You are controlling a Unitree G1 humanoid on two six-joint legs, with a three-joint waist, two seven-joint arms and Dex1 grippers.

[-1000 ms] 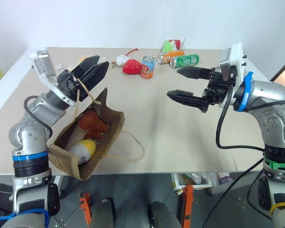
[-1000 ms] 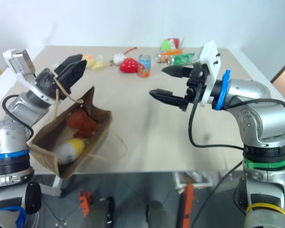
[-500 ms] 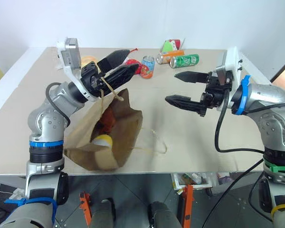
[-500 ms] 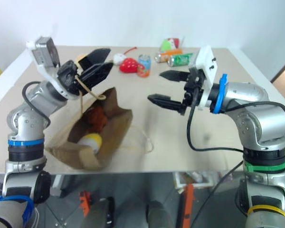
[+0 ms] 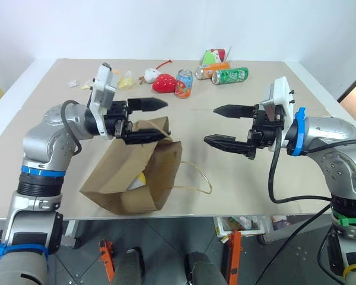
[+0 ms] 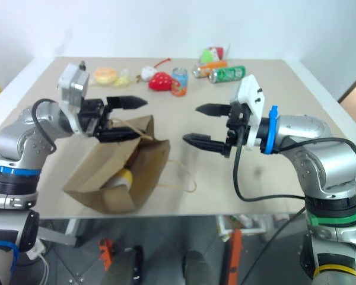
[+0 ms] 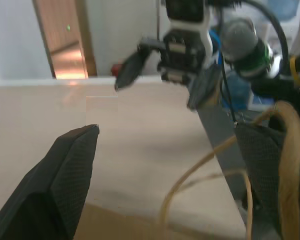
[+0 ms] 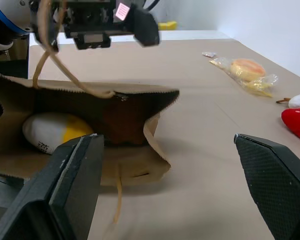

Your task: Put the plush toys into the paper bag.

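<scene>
Left pincer [image 5: 147, 120] spread wide, one twisted cord handle [image 7: 286, 165] looped over its lower finger, likely to prop the paper bag [image 5: 136, 178] mouth up and open. Bag is creased brown kraft, resting on the table just below that pincer. Both plush toys inside: white fluffy egg [image 8: 52, 131] (yellow patch) and brown one [image 8: 122, 122]. Right pincer [image 5: 225, 126] also wide, empty, facing the mouth
</scene>
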